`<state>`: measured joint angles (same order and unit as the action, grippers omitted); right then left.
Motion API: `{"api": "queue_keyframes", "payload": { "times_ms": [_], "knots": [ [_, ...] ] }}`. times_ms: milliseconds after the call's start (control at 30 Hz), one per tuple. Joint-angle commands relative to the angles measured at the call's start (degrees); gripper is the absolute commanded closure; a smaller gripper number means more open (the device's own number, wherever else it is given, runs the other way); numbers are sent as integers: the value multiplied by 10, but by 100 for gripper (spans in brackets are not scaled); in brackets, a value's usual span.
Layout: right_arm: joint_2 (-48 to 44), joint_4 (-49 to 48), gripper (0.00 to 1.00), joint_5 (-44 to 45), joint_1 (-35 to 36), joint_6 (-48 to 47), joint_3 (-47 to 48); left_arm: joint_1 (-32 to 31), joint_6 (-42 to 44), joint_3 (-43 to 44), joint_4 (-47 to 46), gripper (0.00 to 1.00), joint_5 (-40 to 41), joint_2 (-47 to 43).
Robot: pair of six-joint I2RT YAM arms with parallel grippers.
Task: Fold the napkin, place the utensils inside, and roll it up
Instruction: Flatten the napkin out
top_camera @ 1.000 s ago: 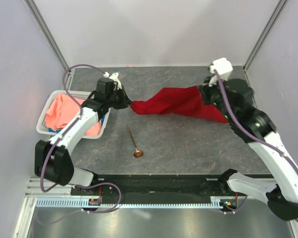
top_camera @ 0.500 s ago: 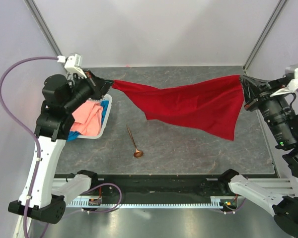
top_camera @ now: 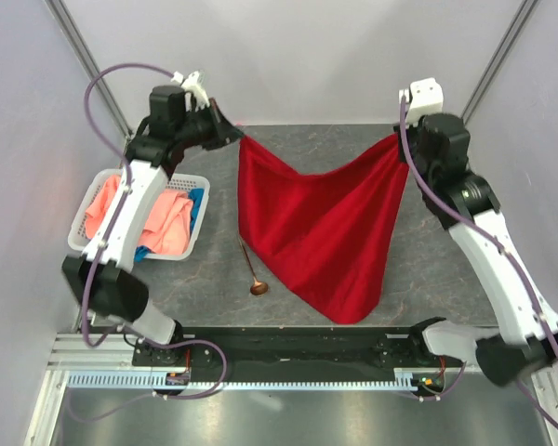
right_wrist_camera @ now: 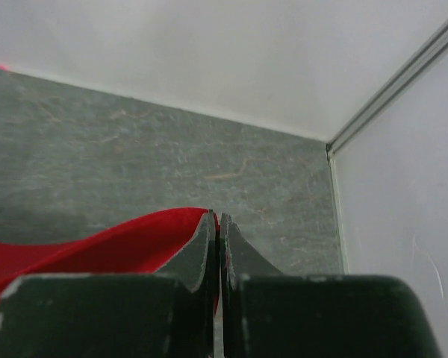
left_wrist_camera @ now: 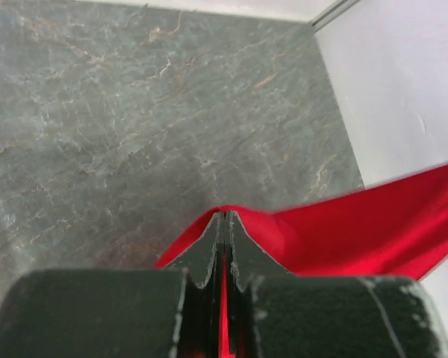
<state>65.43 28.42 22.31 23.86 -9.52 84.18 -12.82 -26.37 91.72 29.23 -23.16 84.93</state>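
The deep red napkin (top_camera: pixel 321 228) hangs spread between both arms above the table, its lower corner drooping toward the near edge. My left gripper (top_camera: pixel 234 137) is shut on its upper left corner, and red cloth (left_wrist_camera: pixel 358 227) shows between and beside the jaws (left_wrist_camera: pixel 222 216). My right gripper (top_camera: pixel 397 141) is shut on the upper right corner, with the napkin (right_wrist_camera: pixel 97 246) trailing to the left of its tips (right_wrist_camera: pixel 218 220). The copper-brown spoon (top_camera: pixel 254 274) lies on the table, partly hidden behind the napkin's left edge, bowl toward me.
A white basket (top_camera: pixel 86 243) at the left holds a salmon-pink cloth (top_camera: pixel 163 218) and a blue cloth (top_camera: pixel 195 200). The grey stone tabletop (top_camera: pixel 446 269) is enclosed by pale walls on three sides.
Both arms have swung toward the back, the left one lifting its end of the napkin. It went from stretched sideways across the table to hanging as a broad sheet between the two grippers.
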Motion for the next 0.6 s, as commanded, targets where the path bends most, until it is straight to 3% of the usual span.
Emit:
{"api": "queue_keyframes", "payload": {
  "times_ms": [0,233,300,400,567],
  "knots": [
    [59,-115,100,-80,-99,2,32,4,5,142,-24,98,-28,107],
    [187,-130,100,-140,-154,1,203,4,-25,450,-27,98,-96,285],
    [192,-127,100,-144,-157,-14,228,4,-35,491,-32,98,-109,305],
    [173,-126,100,-161,-159,-28,238,4,-40,497,-51,98,-126,305],
    [92,-130,100,-176,-158,-26,132,4,-15,367,-73,98,-134,229]
  ]
}}
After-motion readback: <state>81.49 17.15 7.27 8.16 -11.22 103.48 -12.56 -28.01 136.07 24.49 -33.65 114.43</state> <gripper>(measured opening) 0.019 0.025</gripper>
